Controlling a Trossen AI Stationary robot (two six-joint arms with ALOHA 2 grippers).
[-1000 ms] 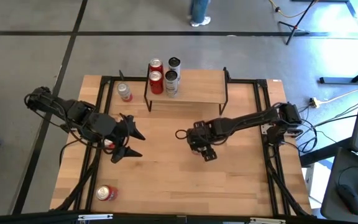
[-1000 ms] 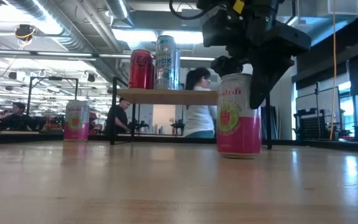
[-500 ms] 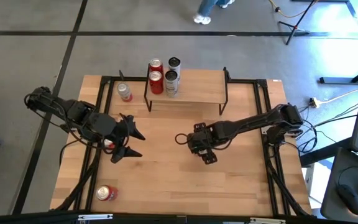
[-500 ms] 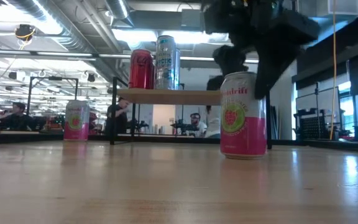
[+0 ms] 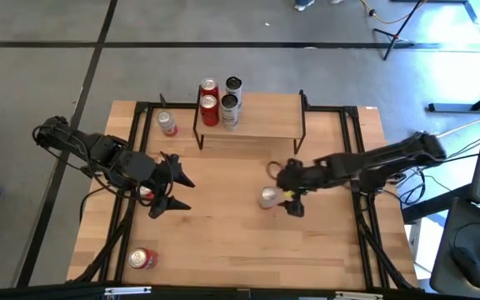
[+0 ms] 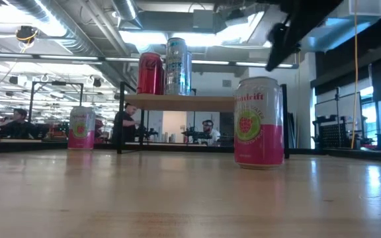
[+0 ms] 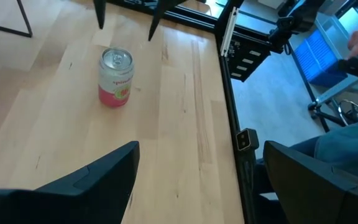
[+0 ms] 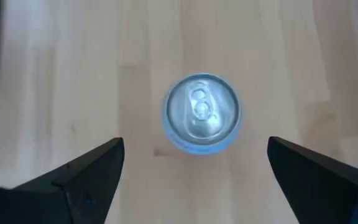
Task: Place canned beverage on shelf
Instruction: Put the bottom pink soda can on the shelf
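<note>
A pink-and-white can [image 5: 270, 197] with a silver top stands upright on the wooden table; it also shows in the low view [image 6: 259, 122] and the right wrist view [image 8: 201, 112]. My right gripper [image 5: 284, 189] is open above it, fingers pointing down on either side of the can's top and clear of it [image 8: 194, 149]. The shelf [image 5: 261, 121] stands at the table's far side and carries several upright cans [image 5: 219, 100] at its left end. My left gripper [image 5: 176, 192] is open and empty at the table's left.
A pink can [image 5: 167, 123] stands on the table left of the shelf. A red can [image 5: 142, 258] stands near the front left corner. Black rails [image 5: 358, 158] run along the table's sides. Bare wood lies between the can and the shelf.
My right gripper, which stood low around the pink can, has risen and drawn back toward the table's right edge, leaving the can upright on the table.
</note>
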